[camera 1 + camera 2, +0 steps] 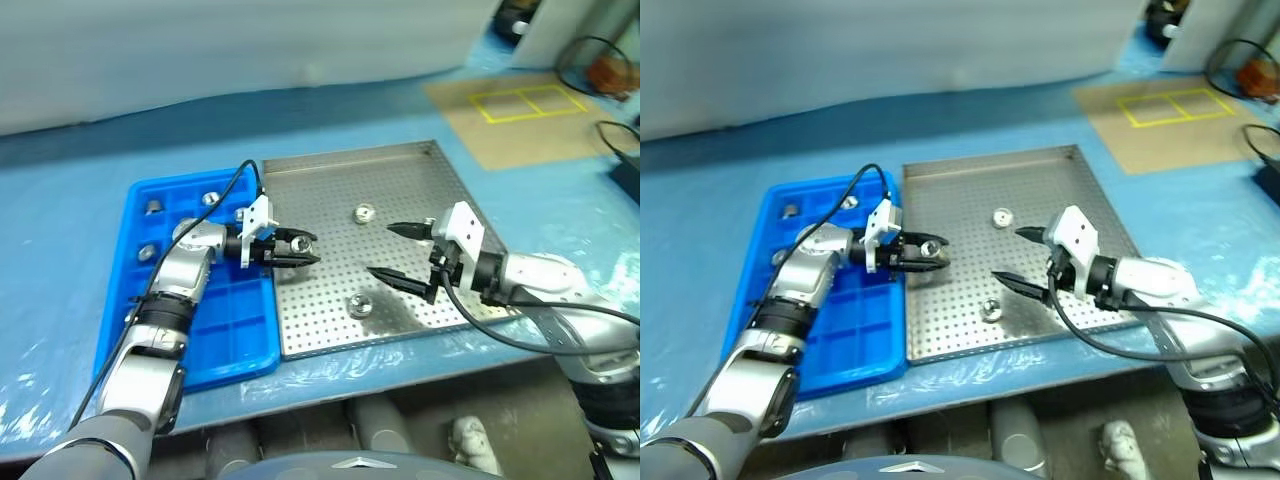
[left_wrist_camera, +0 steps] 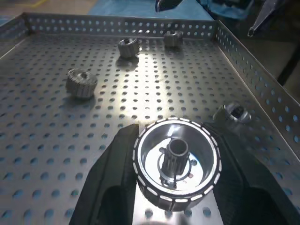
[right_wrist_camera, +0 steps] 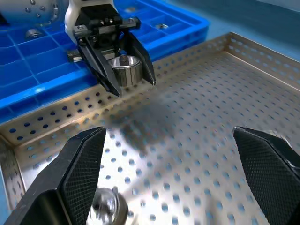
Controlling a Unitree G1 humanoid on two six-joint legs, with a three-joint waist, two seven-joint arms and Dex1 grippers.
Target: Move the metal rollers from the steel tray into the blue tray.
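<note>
- Head view: left tool (image 1: pixel 300 247) grips a metal roller (image 1: pixel 298 240) over the steel tray (image 1: pixel 420 170) edge, beside the blue tray (image 1: pixel 235 330); right tool (image 1: pixel 390 252) gapes wide, empty, between two loose rollers (image 1: pixel 364 212).
- Left wrist: clamped roller between black fingers (image 2: pixel 110 183).
- Right wrist: spread fingers (image 3: pixel 79 161) flank another roller (image 3: pixel 108 204).

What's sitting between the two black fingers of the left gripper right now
A metal roller, clamped between the left gripper's fingers above the steel tray, plain in the left wrist view.

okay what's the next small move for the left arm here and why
Probably carry it a little further left and open over a free compartment of the blue tray. The left tool grips a metal roller above the steel tray, near its left rim.
</note>
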